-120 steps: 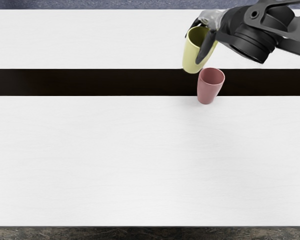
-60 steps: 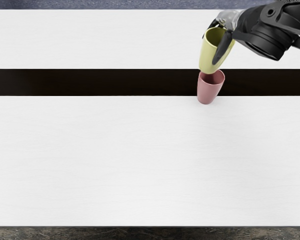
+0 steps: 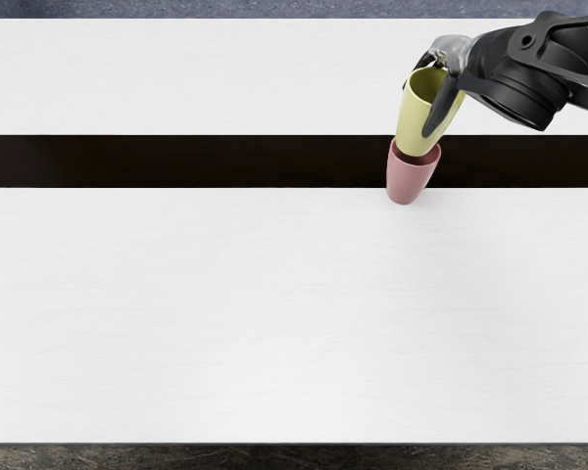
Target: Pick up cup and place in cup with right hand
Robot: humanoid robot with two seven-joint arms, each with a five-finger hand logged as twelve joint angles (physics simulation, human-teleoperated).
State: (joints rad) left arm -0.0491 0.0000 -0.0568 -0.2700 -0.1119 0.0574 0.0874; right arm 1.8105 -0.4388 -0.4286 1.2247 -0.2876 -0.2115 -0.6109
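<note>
My right hand [image 3: 433,96], whose arm enters from the right edge, grasps a yellow cup [image 3: 418,122] by its sides, with the cup's mouth facing up. Below it in the view, a pink cup [image 3: 408,181] stands upright on the table. The yellow cup's bottom overlaps the pink cup's mouth and hides much of the opening; whether its base is inside the rim or just above it, I cannot tell. Part of the hand is behind the yellow cup.
The white table [image 3: 196,304] has a dark band [image 3: 176,162] running across it, and the pink cup stands at the band's near edge. A dark stone-like strip [image 3: 274,456] lies along the bottom of the view.
The right hand has carried the yellow cup rightward, then slightly down in the view, so it now overlaps the pink cup's mouth. The pink cup has not moved.
</note>
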